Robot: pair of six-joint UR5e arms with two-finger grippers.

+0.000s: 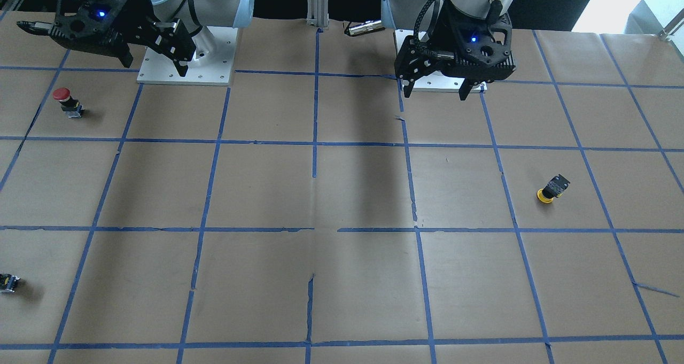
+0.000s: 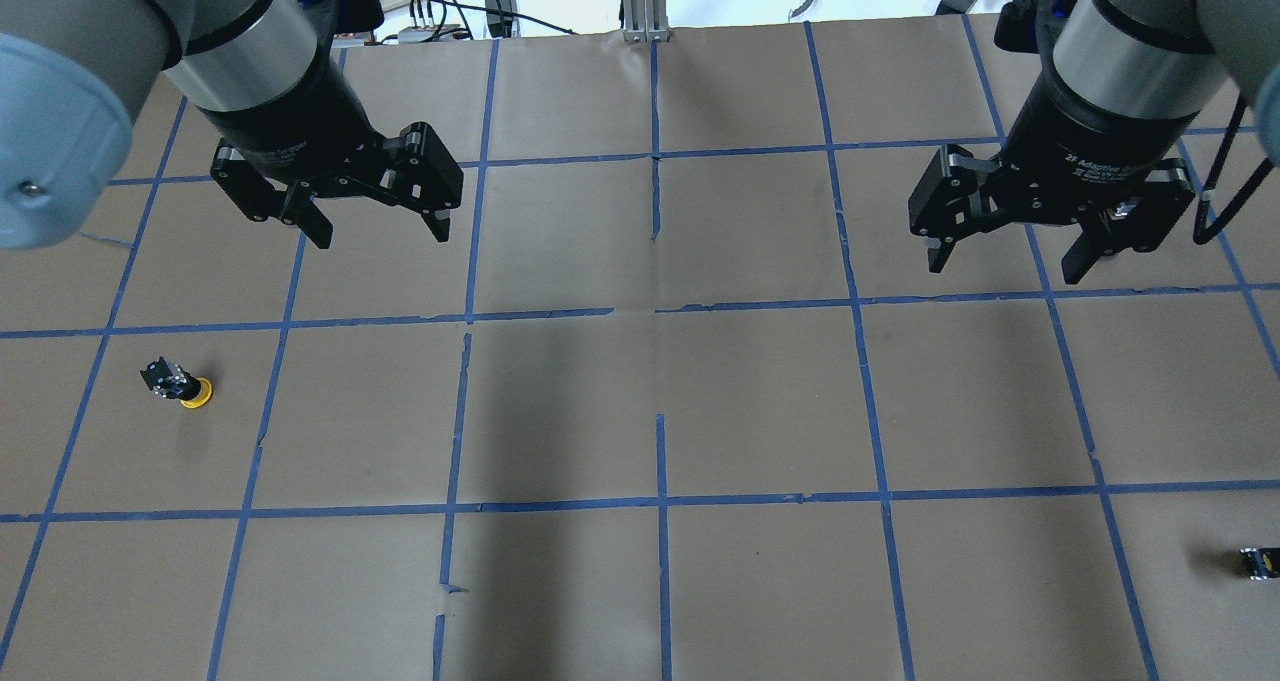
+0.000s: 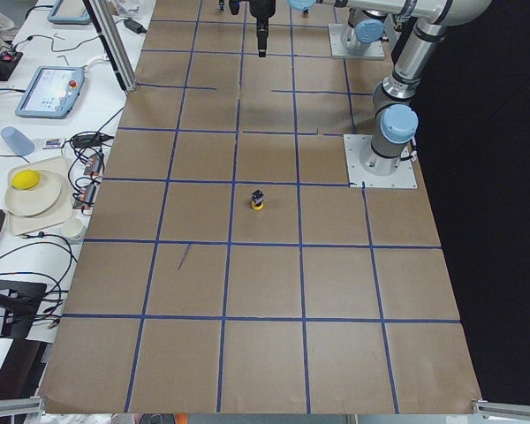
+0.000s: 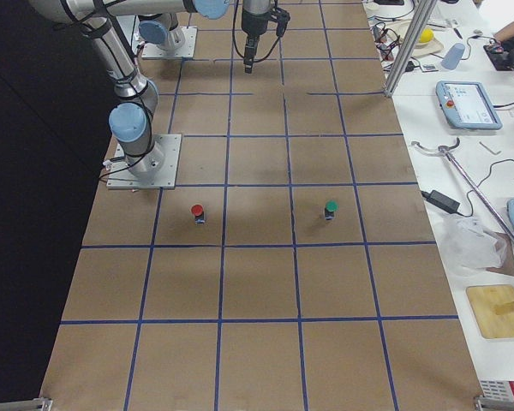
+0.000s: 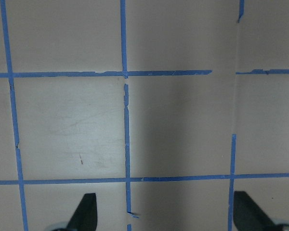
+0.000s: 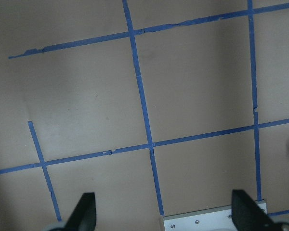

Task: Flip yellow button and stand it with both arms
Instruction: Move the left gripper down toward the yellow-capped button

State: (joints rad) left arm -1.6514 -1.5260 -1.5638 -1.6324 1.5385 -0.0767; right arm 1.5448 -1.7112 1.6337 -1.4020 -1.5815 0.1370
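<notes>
The yellow button (image 1: 552, 188) rests on the brown table with its yellow cap down against the paper and its black body leaning up. It also shows in the overhead view (image 2: 178, 384) at the left and in the exterior left view (image 3: 258, 200). My left gripper (image 2: 380, 233) is open and empty, hovering high and well behind the button; it shows too in the front view (image 1: 435, 92) and its own wrist view (image 5: 166, 214). My right gripper (image 2: 1005, 266) is open and empty over the table's other half, also seen in the front view (image 1: 156, 66) and its wrist view (image 6: 162, 214).
A red-capped button (image 1: 67, 102) stands near the right arm's white base plate (image 1: 187, 78). A green-capped button stands on the table on the right arm's side, also in the overhead view (image 2: 1255, 561). Blue tape lines grid the paper.
</notes>
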